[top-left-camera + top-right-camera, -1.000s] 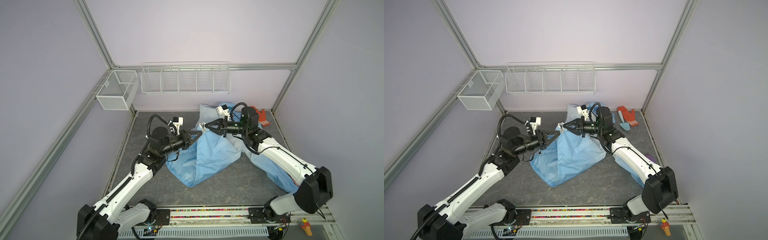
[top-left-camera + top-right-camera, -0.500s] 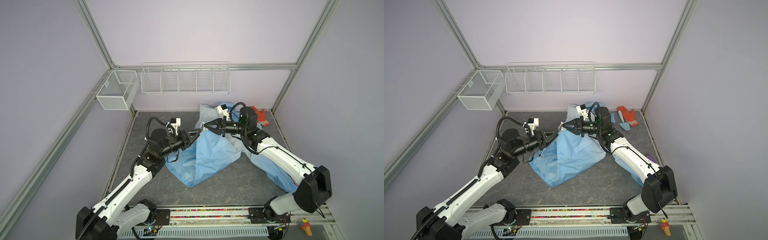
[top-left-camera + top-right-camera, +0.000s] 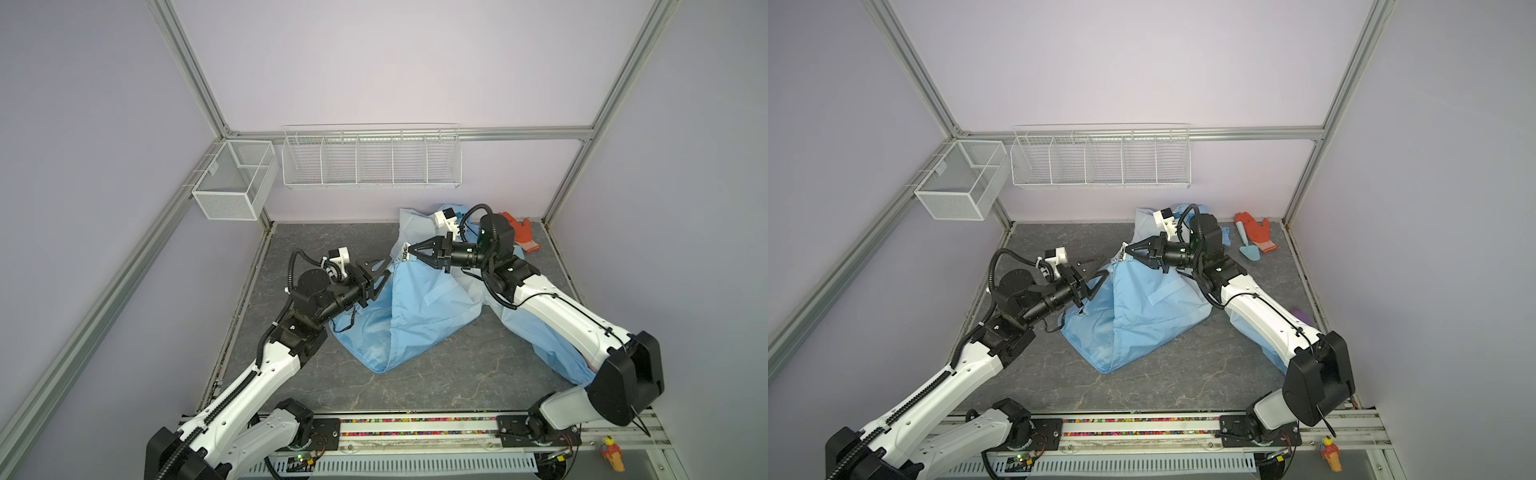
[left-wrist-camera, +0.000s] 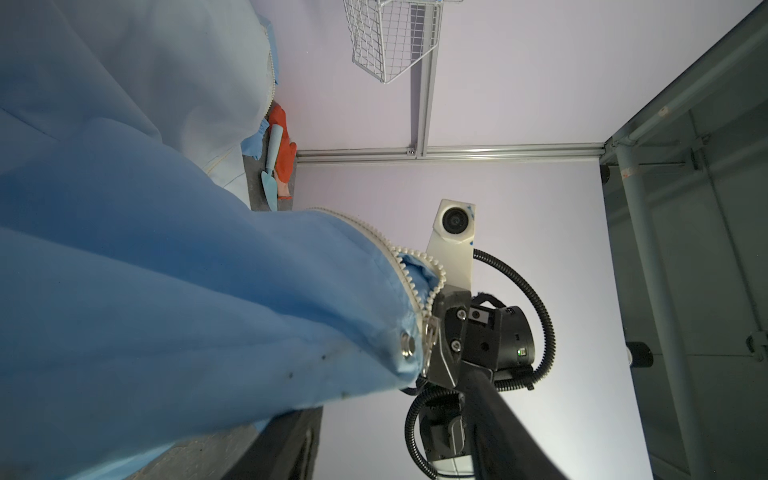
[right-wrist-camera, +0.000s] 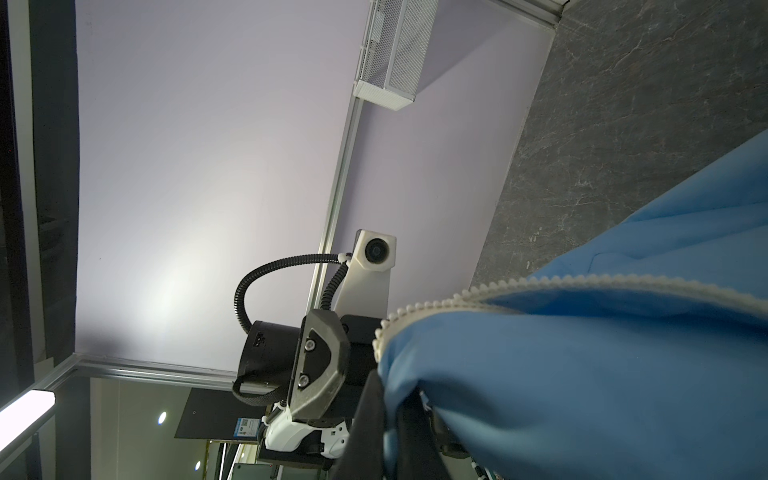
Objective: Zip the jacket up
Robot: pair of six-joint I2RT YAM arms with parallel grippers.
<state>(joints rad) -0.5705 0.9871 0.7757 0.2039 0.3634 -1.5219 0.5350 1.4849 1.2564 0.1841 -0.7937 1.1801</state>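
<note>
Grey bench, rear centre: the jacket lies heaped, one zipper end lifted and pinched in the closed right end effector. The left end effector stands wide just left of that zipper. The zipper appears to descend frontward, so the left arm is judged the nearer.

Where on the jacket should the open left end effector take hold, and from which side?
Likely the fabric edge beside the zipper teeth, below where the right end effector pinches the jacket. Come from where the left end effector hovers: the cloth hangs tent-like from that pinch, edge facing it.
</note>
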